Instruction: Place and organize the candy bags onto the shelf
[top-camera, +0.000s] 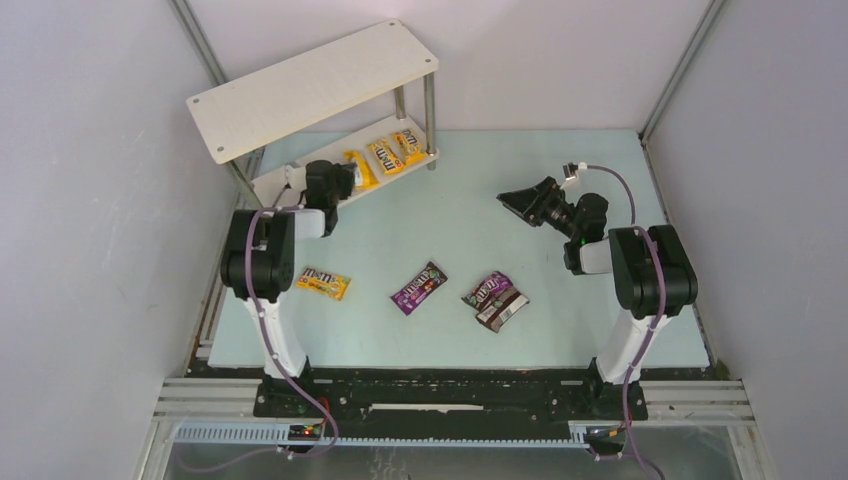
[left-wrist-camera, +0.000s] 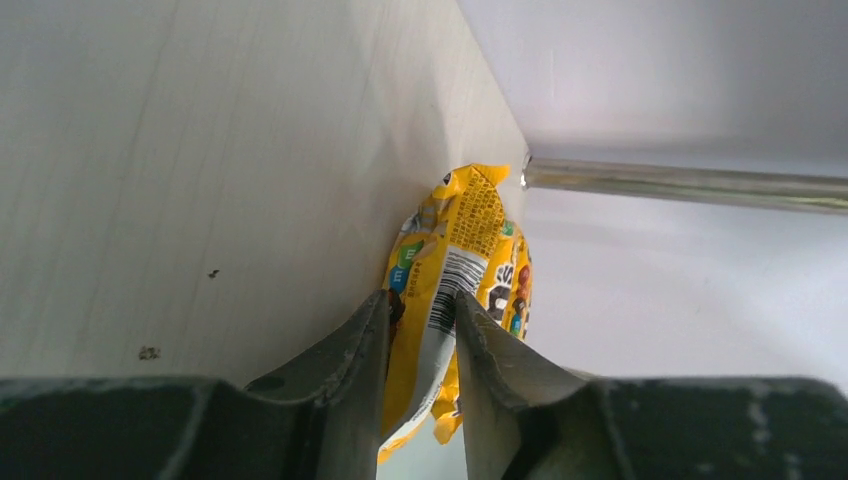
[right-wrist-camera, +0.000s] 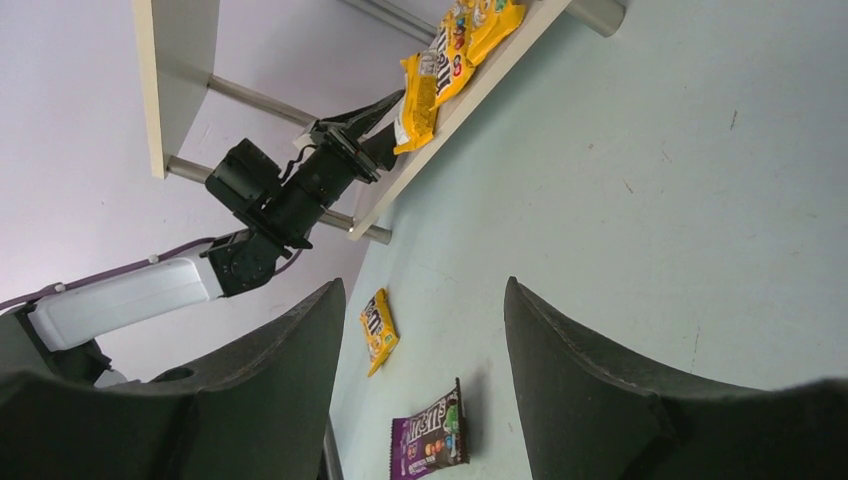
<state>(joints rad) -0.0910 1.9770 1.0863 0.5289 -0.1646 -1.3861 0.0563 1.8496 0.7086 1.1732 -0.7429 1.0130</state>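
Note:
The shelf stands at the back left. Its lower board holds three yellow candy bags in a row. My left gripper is shut on the leftmost of these yellow bags; in the left wrist view it pinches the bag against the board. A fourth yellow bag, a purple bag, and a second purple bag lying partly under a dark brown bag are on the table. My right gripper is open and empty above the table at the right.
A silver shelf leg runs just past the held bag. The right wrist view, past my open gripper, shows the loose yellow bag and a purple bag. Grey walls enclose the table.

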